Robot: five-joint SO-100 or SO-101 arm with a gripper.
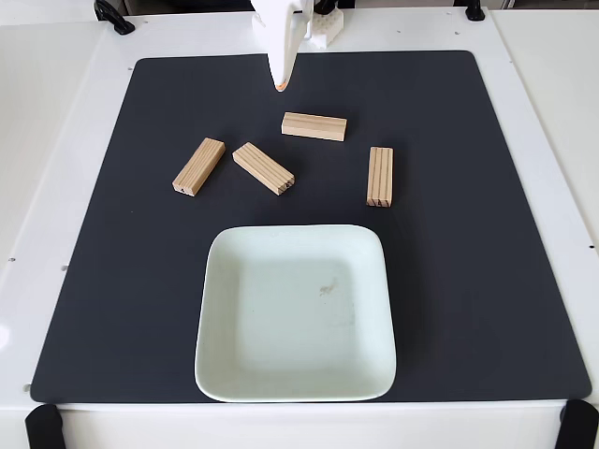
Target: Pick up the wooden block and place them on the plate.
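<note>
I'm seeing the black mat (112,281) covering the white table (47,140). The plate (296,313) is sitting at the mat's near edge — nothing on it. 4 wooden blocks (314,126) are lying mid-mat. The gripper (280,86) is hanging at the far edge — its jaws are shut.

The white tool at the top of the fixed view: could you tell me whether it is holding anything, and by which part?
Nothing is held. The white tool hangs over the dark mat, apart from all four light-tan wooden blocks.
</note>
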